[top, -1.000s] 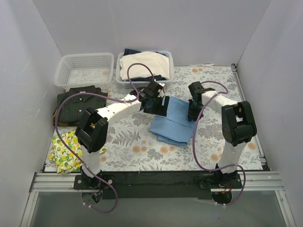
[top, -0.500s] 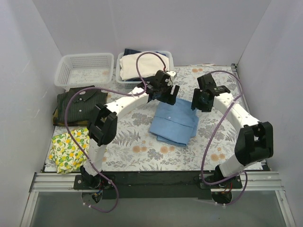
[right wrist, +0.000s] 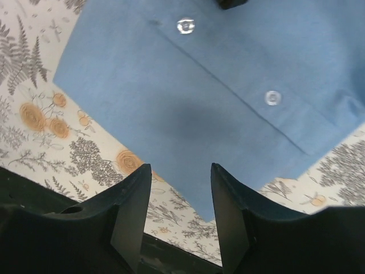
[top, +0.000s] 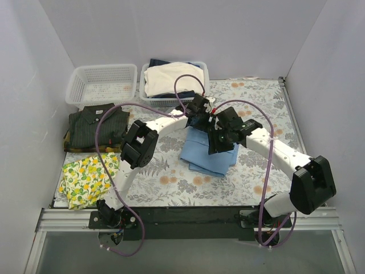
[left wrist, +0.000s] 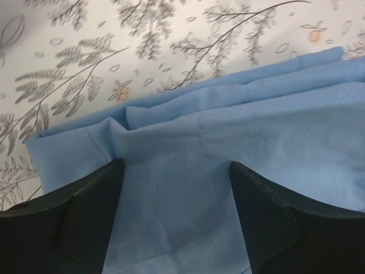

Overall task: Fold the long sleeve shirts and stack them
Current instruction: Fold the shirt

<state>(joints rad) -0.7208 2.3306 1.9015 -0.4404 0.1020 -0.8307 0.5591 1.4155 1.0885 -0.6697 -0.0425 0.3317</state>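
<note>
Left gripper [left wrist: 177, 228]: released, with jaws spread wide and nothing grasped. Light blue cloth fills the gap between them. Whether the tips touch the cloth cannot be told.
Right gripper [right wrist: 179, 217]: released, with jaws apart and nothing held. In its wrist view, one corner of the blue cloth points into the gap between them, with floral table cover on either side.
Grippers together: from above, both are close to each other over the far half of the blue shirt, the left one at its far edge.
Light blue shirt [top: 206, 160]: folded into a rough rectangle at the middle of the table. The left wrist view shows layered folded edges. The right wrist view shows a placket with two pale buttons [right wrist: 272, 97].
Dark pinstriped shirt [top: 94, 123]: folded with the collar showing, at the table's left side, well apart from the blue shirt.
Lemon-print cloth [top: 88, 178]: at the near left corner, just beside the dark shirt.
White mesh baskets [top: 101, 84]: two along the far edge. The right one holds cream-white garments [top: 171, 77].
Table [top: 165, 180]: covered in a floral print.
</note>
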